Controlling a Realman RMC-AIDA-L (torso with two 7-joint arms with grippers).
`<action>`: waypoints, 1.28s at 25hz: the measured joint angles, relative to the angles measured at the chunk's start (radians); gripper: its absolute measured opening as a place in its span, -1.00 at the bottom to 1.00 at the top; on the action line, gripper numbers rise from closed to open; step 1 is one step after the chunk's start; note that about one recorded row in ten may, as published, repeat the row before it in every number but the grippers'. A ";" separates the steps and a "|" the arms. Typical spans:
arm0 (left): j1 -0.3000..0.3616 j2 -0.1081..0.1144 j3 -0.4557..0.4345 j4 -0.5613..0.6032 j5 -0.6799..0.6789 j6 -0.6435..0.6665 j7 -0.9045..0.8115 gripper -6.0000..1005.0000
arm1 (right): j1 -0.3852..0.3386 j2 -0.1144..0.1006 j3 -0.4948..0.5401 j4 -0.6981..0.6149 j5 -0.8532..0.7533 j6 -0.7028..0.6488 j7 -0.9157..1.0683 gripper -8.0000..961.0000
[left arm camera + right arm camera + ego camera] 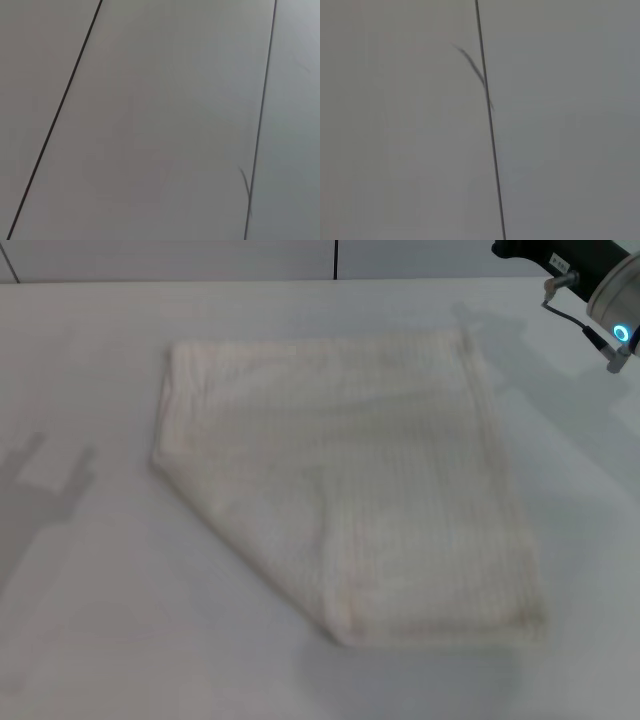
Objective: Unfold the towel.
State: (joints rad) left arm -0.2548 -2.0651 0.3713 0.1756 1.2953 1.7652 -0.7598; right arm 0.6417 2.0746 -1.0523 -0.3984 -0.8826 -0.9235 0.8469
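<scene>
Head view: towel (350, 485) flat on table (90, 620).

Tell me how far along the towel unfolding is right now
Little looks done. The towel lies on the white table, apparently folded, its near-left edge slanted and nothing holding it. Only part of the right arm shows at the far right, clear of the cloth; the left arm is out of view. Gripping an edge and opening it remain.

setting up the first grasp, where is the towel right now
In the head view the towel lies folded and flat on the white table, about centre and slightly to the robot's right. The right arm hangs beyond its far right corner, not touching it.
</scene>
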 joint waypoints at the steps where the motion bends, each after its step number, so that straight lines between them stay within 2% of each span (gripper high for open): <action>1: 0.000 0.001 0.000 -0.002 0.001 0.000 0.000 0.43 | 0.001 0.000 0.000 0.000 -0.002 0.000 0.000 -0.98; 6: 0.000 0.002 0.000 -0.002 0.001 0.001 0.000 0.42 | 0.004 -0.003 -0.003 -0.026 -0.033 0.004 0.021 -0.98; 9: -0.003 0.004 0.001 0.002 0.001 0.009 -0.003 0.42 | 0.004 -0.011 -0.007 -0.095 -0.174 0.028 0.138 -0.98; 12: -0.007 0.003 0.007 0.003 0.001 0.012 -0.003 0.42 | 0.011 -0.036 -0.014 -0.224 -0.478 0.054 0.429 -0.98; 15: -0.009 0.003 0.013 0.004 0.001 0.012 -0.003 0.42 | 0.048 -0.074 -0.015 -0.350 -0.855 0.023 0.793 -0.98; 18: -0.017 0.003 0.026 0.006 0.001 0.013 -0.005 0.42 | 0.118 -0.103 0.009 -0.431 -1.217 -0.097 1.094 -0.98; 19: -0.017 0.003 0.026 0.006 0.001 0.013 -0.005 0.42 | 0.153 -0.112 0.029 -0.440 -1.319 -0.153 1.165 -0.98; 20: -0.018 0.003 0.027 0.006 0.001 0.012 -0.005 0.42 | 0.221 -0.126 0.066 -0.443 -1.491 -0.265 1.265 -0.98; 21: -0.021 0.003 0.029 0.006 0.001 0.010 -0.005 0.42 | 0.250 -0.129 0.078 -0.438 -1.552 -0.303 1.288 -0.98; 22: -0.023 0.003 0.030 0.006 0.001 0.009 -0.005 0.42 | 0.250 -0.129 0.078 -0.438 -1.552 -0.303 1.288 -0.98; 24: -0.024 0.003 0.030 0.006 0.001 0.008 -0.005 0.42 | 0.307 -0.131 0.083 -0.428 -1.669 -0.362 1.325 -0.98; 27: -0.029 0.003 0.034 0.006 0.001 0.006 -0.003 0.42 | 0.352 -0.118 0.075 -0.412 -1.791 -0.384 1.356 -0.98; 32: -0.029 0.003 0.036 0.003 0.001 0.004 0.004 0.42 | 0.355 -0.054 0.074 -0.406 -1.910 -0.356 1.368 -0.99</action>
State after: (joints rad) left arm -0.2838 -2.0624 0.4071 0.1783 1.2961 1.7692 -0.7559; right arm 0.9964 2.0207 -0.9787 -0.8045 -2.7924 -1.2791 2.2149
